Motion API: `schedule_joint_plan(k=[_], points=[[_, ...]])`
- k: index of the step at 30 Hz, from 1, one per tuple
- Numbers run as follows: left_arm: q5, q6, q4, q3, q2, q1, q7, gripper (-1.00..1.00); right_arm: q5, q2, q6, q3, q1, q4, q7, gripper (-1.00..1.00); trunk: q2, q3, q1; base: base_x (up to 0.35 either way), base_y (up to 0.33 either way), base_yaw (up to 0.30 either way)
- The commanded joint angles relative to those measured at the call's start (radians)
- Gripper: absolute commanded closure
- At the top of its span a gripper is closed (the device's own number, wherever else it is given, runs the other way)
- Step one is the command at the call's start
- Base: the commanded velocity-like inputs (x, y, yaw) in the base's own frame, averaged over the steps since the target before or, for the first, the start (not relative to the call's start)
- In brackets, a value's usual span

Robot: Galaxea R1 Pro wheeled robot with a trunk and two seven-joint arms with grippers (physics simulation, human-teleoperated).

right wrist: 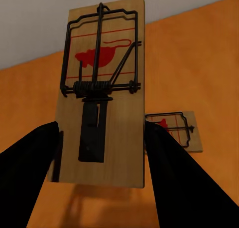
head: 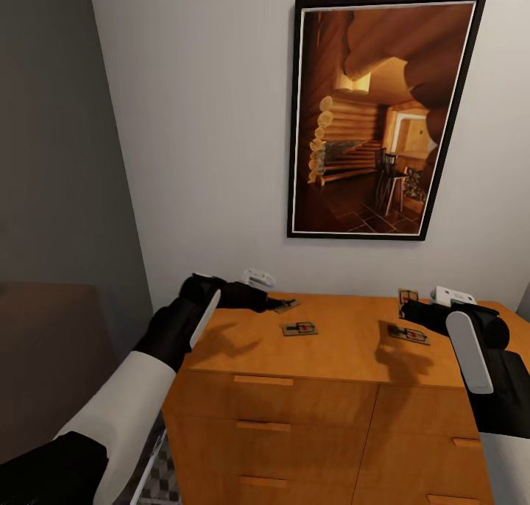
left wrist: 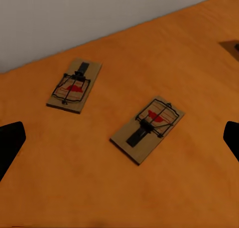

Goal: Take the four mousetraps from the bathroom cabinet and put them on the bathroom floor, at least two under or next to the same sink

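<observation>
A pale wall rises behind everything, with a large dark-framed picture of a log-cabin room hanging above the cabinet. The cabinet is an orange-brown wooden chest with slim drawer handles, and all else here sits on or over its flat top. A strip of cube-patterned floor shows at the foot of the cabinet's left front corner.

The left arm reaches over the cabinet's left end, its gripper low over the back left part of the top. In the left wrist view the two dark fingertips stand wide apart with nothing between them.

The right arm comes in over the cabinet's right end. Its gripper is closed on a held mousetrap, lifted off the top and standing on edge, the fingers pressing its two long sides.

Three more mousetraps lie flat on the cabinet top: a back mousetrap just beside the left gripper, a middle mousetrap near the centre of the top, and a right mousetrap toward the right end, near the right gripper.
</observation>
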Motion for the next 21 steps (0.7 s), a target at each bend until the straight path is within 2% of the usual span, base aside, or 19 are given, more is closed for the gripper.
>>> schedule_joint_plan(k=[1, 9, 16, 21], points=[[-0.002, 0.006, -0.001, 0.011, 0.000, -0.001, 0.007, -1.00, -0.010, 0.000, 0.003, 0.000, -0.001, -0.001, -0.009, 1.00, -0.001, -0.001, 0.000, 0.000, 0.000, 0.000], [-0.003, 0.007, -0.002, 0.037, 0.000, -0.001, 0.064, -1.00, -0.010, 0.000, 0.003, 0.000, -0.001, -0.001, -0.010, 1.00, -0.001, -0.001, 0.000, 0.003, 0.000, 0.000], [-0.001, 0.004, 0.005, 0.041, 0.003, -0.001, 0.078, -1.00, -0.010, 0.000, 0.003, 0.000, 0.000, 0.001, -0.012, 1.00, -0.001, -0.001, 0.000, 0.217, 0.000, 0.000], [0.000, 0.001, 0.007, 0.040, 0.004, -0.001, 0.078, -1.00, -0.009, 0.001, 0.003, 0.000, -0.001, 0.003, -0.013, 1.00, -0.001, -0.001, 0.000, 0.096, 0.000, 0.000]])
